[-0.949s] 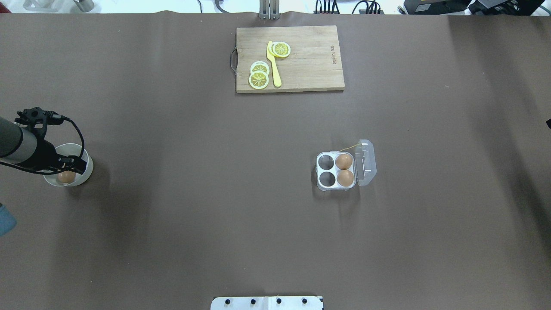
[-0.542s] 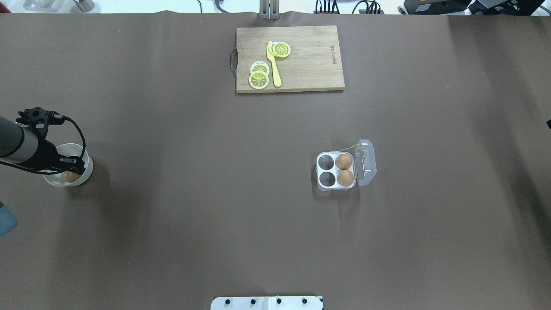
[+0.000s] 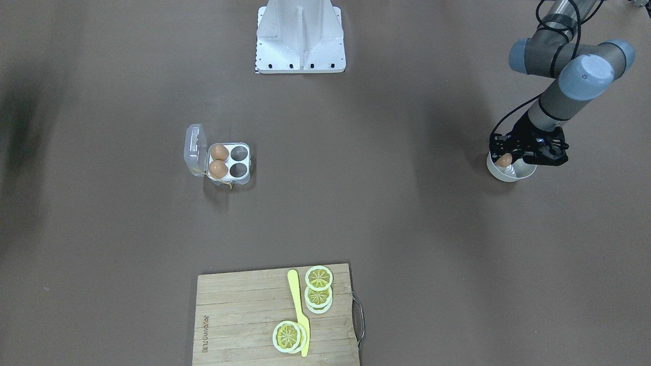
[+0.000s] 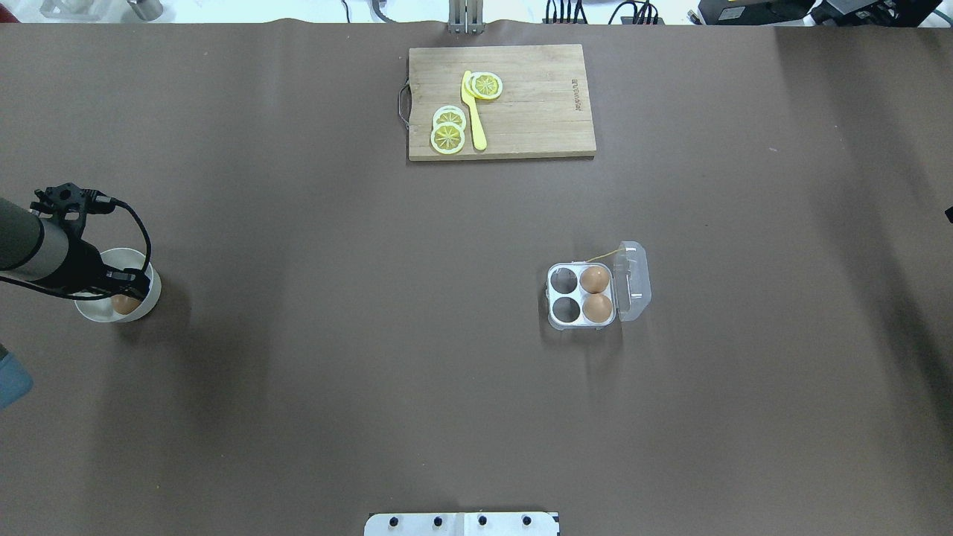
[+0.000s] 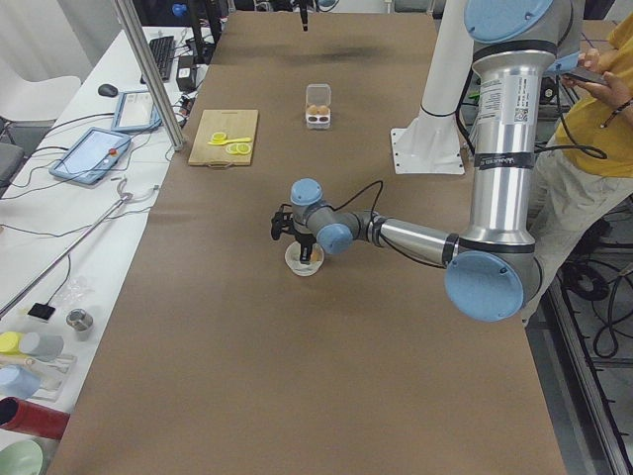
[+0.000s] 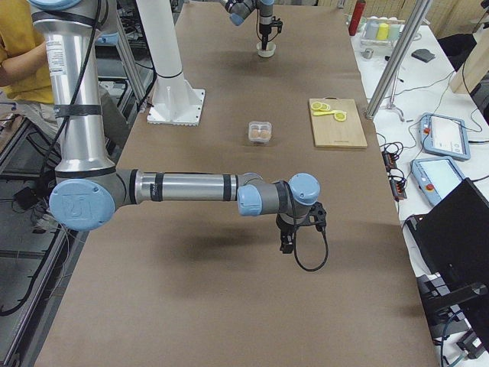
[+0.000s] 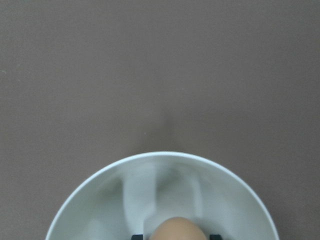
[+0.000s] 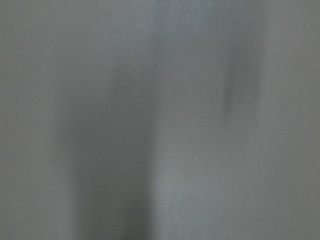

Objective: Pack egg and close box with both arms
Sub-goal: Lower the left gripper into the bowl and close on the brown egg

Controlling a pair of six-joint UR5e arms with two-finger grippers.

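My left gripper (image 4: 125, 296) reaches into a pale round bowl (image 4: 153, 287) at the table's left and is shut on an orange-brown egg (image 4: 125, 304). In the left wrist view the egg (image 7: 176, 229) sits between my two black fingertips over the bowl (image 7: 100, 175). The front-facing view shows the egg (image 3: 504, 160) near the bowl's rim (image 3: 524, 174). The box (image 4: 552, 292) stands open right of centre, its clear lid (image 4: 633, 281) folded out to the right. Two eggs (image 4: 595, 280) (image 4: 597, 307) fill its right cups; the left cups are dark and bare. My right gripper (image 6: 286, 243) hangs above bare table; I cannot tell whether it is open or closed.
A wooden cutting board (image 4: 536, 112) with lemon slices (image 4: 448, 132) and a yellow knife (image 4: 472, 112) lies at the far middle. The white robot base (image 4: 461, 524) is at the near edge. The right wrist view shows only brown table.
My left gripper has shifted slightly to the right inside the bowl, and the egg has moved with it. The box and the board have not moved.
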